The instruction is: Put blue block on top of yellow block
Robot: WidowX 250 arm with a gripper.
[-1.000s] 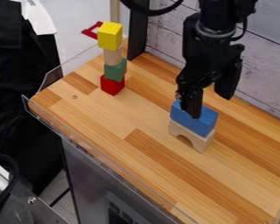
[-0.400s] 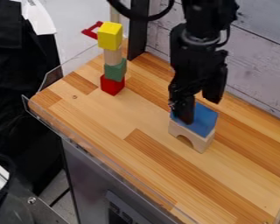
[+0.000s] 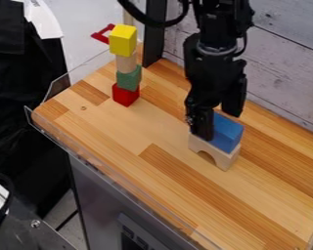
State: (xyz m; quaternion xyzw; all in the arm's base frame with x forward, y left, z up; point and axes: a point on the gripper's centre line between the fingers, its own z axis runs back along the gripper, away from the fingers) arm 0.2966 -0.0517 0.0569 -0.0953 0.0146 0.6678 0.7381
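the gripper [image 3: 218,125] is positioned right of centre in the frame, directed down at the blue block [image 3: 230,132]. its two fingers are spaced apart. the left finger overlaps the left portion of the blue block in the view; whether they touch cannot be determined. the blue block is seated on a wooden arch [image 3: 215,154], which stands on the tabletop [image 3: 120,132]. the yellow block [image 3: 123,40] is the top unit of an upright stack at upper left, well apart from the gripper. stack order below it, downward: wooden block [image 3: 125,63], green block [image 3: 128,80], red block [image 3: 125,95].
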